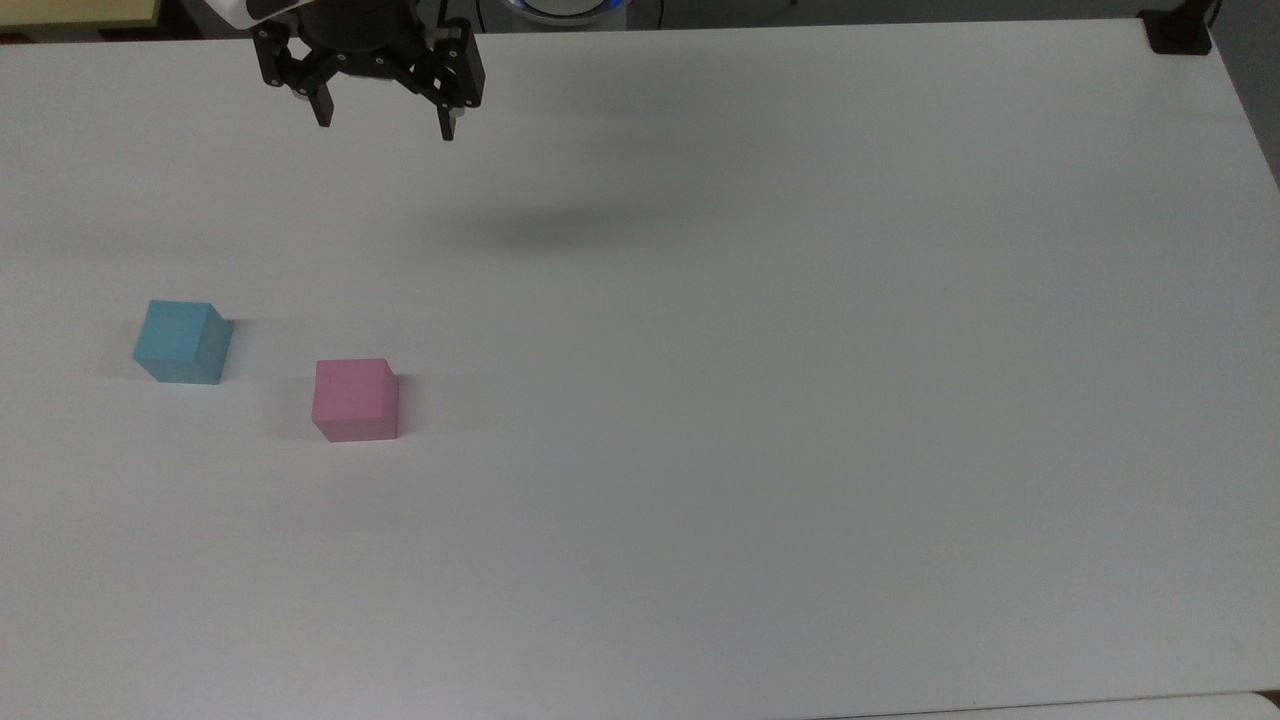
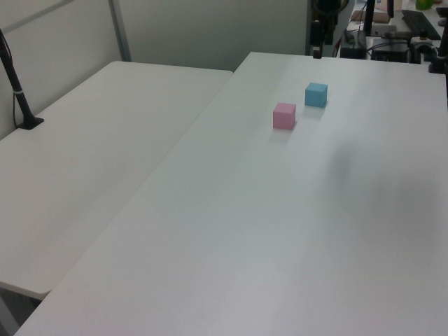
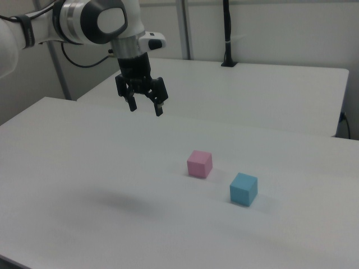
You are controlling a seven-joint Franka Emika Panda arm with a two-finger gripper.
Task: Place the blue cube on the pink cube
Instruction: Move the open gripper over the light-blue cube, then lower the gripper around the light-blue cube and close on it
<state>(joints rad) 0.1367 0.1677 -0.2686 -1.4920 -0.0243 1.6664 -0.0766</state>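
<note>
The blue cube (image 1: 182,342) (image 2: 316,94) (image 3: 244,189) rests on the white table (image 1: 760,400) at the top view's left. Just to its right in the top view stands the pink cube (image 1: 355,399) (image 2: 284,115) (image 3: 199,163), a small gap between the two. My gripper (image 1: 386,126) (image 3: 146,107) hangs open and empty high above the table near its far edge in the top view, well apart from both cubes. In the right view it hovers up and to the left of the pink cube.
A second white table (image 2: 91,147) adjoins this one. A black post on a base (image 2: 21,105) (image 3: 227,33) stands on it. A black clamp (image 1: 1178,30) sits at the table's far right corner in the top view.
</note>
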